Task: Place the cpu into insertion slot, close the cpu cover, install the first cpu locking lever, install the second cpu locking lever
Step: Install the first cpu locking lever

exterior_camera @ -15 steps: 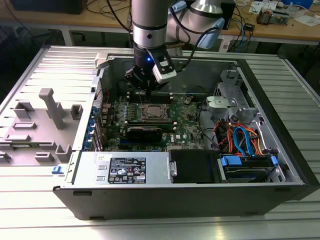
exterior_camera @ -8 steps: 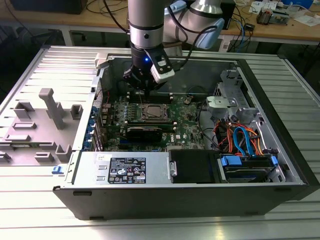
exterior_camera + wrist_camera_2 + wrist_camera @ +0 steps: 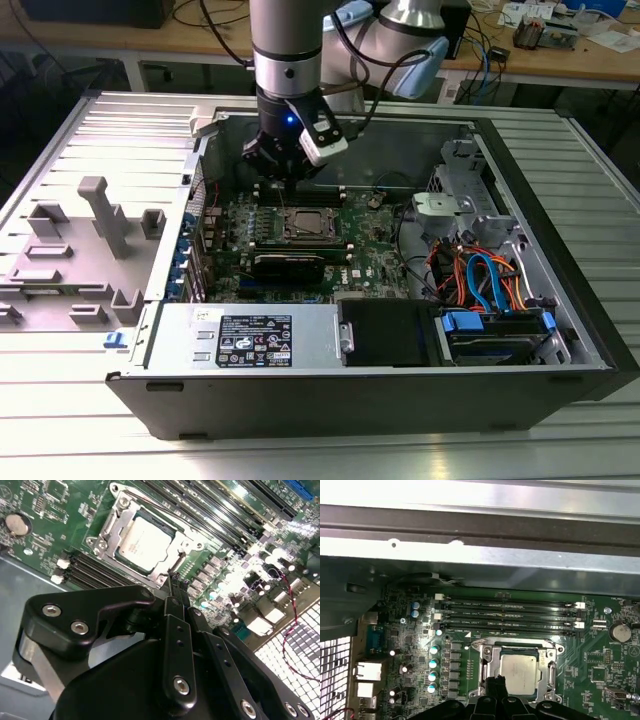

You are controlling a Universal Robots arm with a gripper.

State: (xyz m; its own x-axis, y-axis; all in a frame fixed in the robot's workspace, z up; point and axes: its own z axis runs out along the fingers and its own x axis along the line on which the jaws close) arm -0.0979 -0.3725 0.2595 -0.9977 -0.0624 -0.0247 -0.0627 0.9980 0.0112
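Observation:
The silver cpu lies in the insertion slot on the green board inside the open computer case. The cpu cover lies flat around it, and the chip shows through its window. One thin metal lever stands up at the socket's side; I cannot tell whether the other is latched. My gripper hangs just above the socket's edge. Its black fingers are pressed together, with nothing between them.
Long black memory slots run beside the socket. The case's metal wall stands just behind them. A labelled power supply, a drive cage with coloured cables and a grey fixture plate surround the board.

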